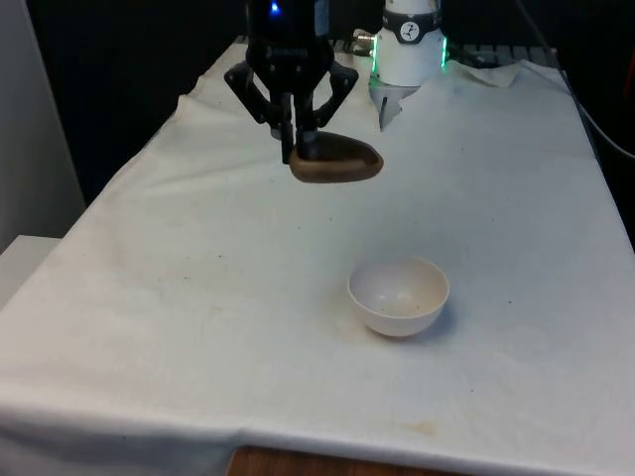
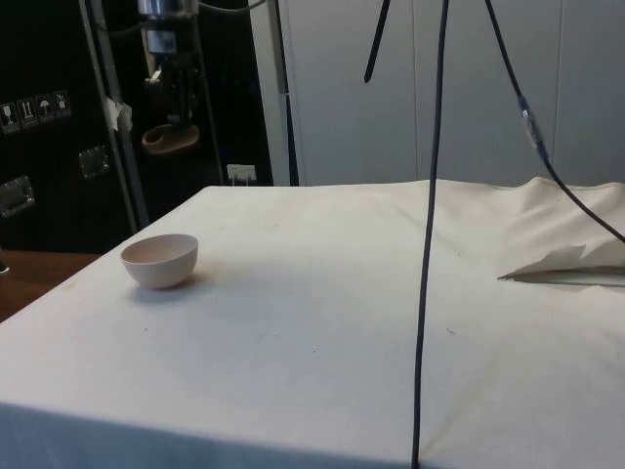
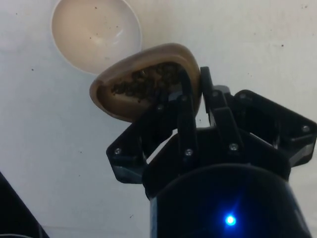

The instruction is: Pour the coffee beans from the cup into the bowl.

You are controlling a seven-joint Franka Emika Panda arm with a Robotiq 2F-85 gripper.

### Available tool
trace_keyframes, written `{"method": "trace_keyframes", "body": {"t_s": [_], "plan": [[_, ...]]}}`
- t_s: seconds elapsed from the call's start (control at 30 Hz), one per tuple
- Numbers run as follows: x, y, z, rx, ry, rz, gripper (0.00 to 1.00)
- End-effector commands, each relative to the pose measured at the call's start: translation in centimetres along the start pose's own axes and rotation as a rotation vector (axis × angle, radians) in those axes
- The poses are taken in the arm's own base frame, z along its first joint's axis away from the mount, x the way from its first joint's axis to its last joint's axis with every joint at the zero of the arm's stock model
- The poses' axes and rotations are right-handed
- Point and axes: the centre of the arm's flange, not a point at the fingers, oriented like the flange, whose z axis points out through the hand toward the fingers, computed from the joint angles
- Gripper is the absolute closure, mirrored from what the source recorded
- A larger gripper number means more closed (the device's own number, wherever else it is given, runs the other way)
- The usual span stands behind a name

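The brown cup (image 1: 336,159) hangs up in the air above the white cloth (image 1: 198,297), on the near side of the table. It has dark coffee beans (image 3: 143,82) inside. The black gripper (image 1: 301,149) pinches the cup's rim tight between its two fingers. The white bowl (image 1: 399,296) sits on the cloth, toward the front view's right, well apart from the cup.

Blk gripper (image 1: 298,149), white arm base (image 1: 410,45)
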Motion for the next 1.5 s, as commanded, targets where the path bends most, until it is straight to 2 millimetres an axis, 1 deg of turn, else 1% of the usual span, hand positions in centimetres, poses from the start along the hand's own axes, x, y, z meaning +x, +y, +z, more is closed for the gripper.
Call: {"method": "trace_keyframes", "body": {"t_s": [0.0,0.03,0.07,0.27,0.4,0.53,0.57,0.63,0.67,0.8,0.97,1.17,1.23,1.3,1.37,1.47], "plan": [[0.0,-0.4,-0.1,-0.009,0.006,0.0,1.0],[0.0,-0.2,0.1,-0.003,-0.002,-0.001,1.0],[0.0,-0.7,0.0,-0.015,0.002,-0.001,1.0],[0.1,-1.9,0.6,-0.044,-0.014,-0.016,1.0],[0.0,-2.4,0.7,-0.047,-0.023,-0.023,1.0],[0.1,-3.8,1.1,-0.086,-0.029,-0.029,1.0],[0.1,-3.8,1.1,-0.086,-0.029,-0.029,1.0],[0.0,-4.6,1.2,-0.106,-0.034,-0.033,1.0],[0.0,-4.4,1.2,-0.096,-0.037,-0.034,1.0],[0.0,-5.7,1.4,-0.143,-0.04,-0.038,1.0],[0.0,-6.2,1.5,-0.168,-0.043,-0.045,1.0],[0.0,-7.5,1.5,-0.229,-0.047,-0.054,1.0],[0.0,-7.5,1.7,-0.23,-0.044,-0.057,1.0],[-0.1,-8.2,1.7,-0.259,-0.049,-0.061,1.0],[-0.1,-8.3,1.8,-0.267,-0.05,-0.062,1.0],[-0.1,-9.0,1.9,-0.299,-0.05,-0.071,1.0]]}}
